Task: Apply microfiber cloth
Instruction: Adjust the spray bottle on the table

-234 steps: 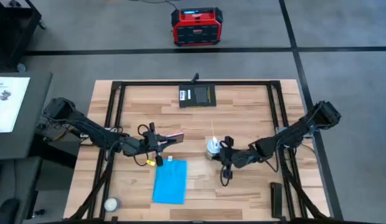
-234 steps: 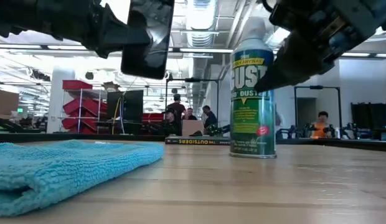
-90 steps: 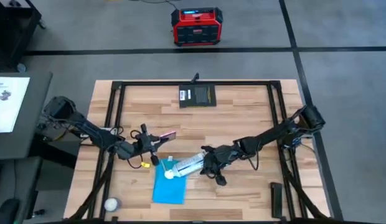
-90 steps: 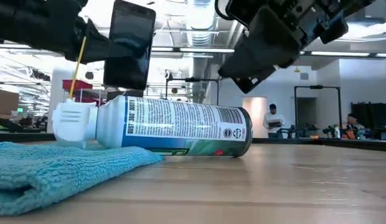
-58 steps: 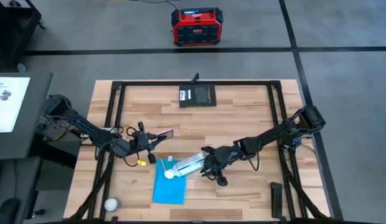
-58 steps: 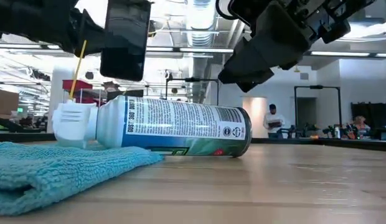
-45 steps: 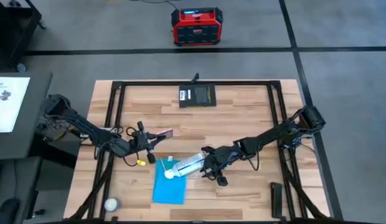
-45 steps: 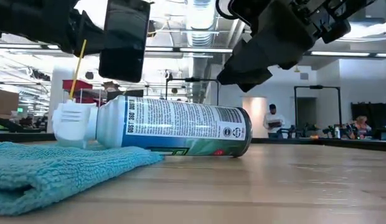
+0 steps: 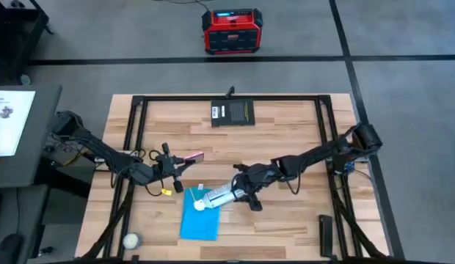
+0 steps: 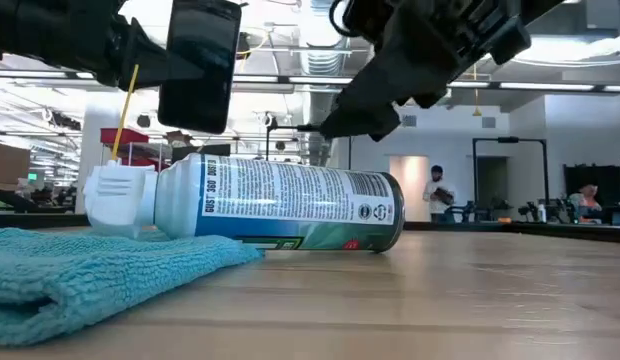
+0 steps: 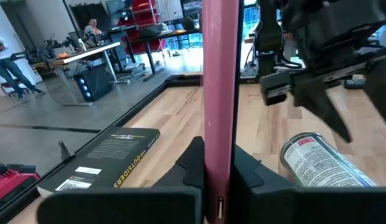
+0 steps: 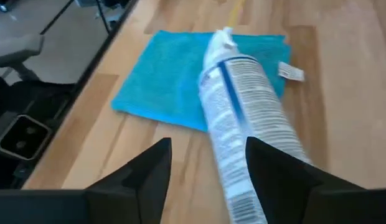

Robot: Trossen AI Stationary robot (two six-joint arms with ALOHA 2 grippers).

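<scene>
Your spray can lay across the microfiber cloth, right gripper spread above it, left gripper clamping the phone.

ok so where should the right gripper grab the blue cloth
A free corner away from the duster can, coming from above. The cloth lies flat, and the duster can rests with its nozzle end on the top edge, so avoid that side.

Microfiber cloth cut off at low view's left edge; its top corner hidden under duster can. Can's base runs off right wrist view's edge. Phone cropped top and bottom in left wrist view. Small round object near table's front left corner too small to identify.
</scene>
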